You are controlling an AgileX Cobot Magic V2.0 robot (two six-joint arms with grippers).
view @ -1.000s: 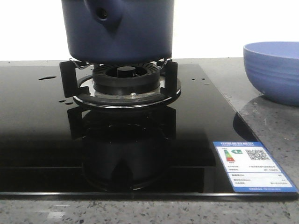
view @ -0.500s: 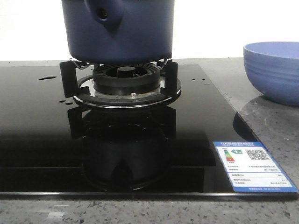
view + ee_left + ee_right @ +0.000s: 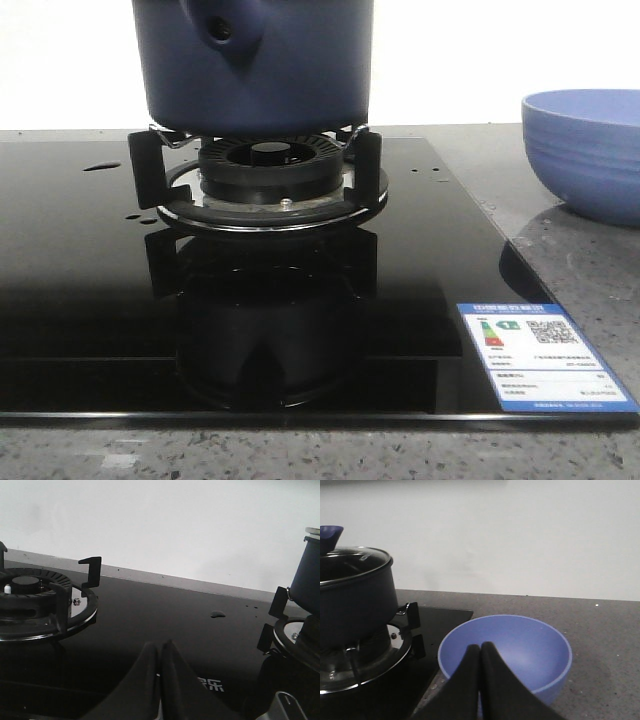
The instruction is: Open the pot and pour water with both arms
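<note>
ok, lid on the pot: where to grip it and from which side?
Take the glass lid by its blue knob, coming straight down from above. The knob stands up clear of the lid, which sits flat on the pot, so its sides look open to the fingers. The right gripper is shut over the bowl and would need opening first.

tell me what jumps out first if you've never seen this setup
The pot dominates: dark navy, sitting on the right-hand burner of the glossy black hob, with a glass lid on it in the right wrist view. On the grey counter to the right stands an empty periwinkle bowl. Both the left pincer and right pincer are shut and hold nothing.
</note>
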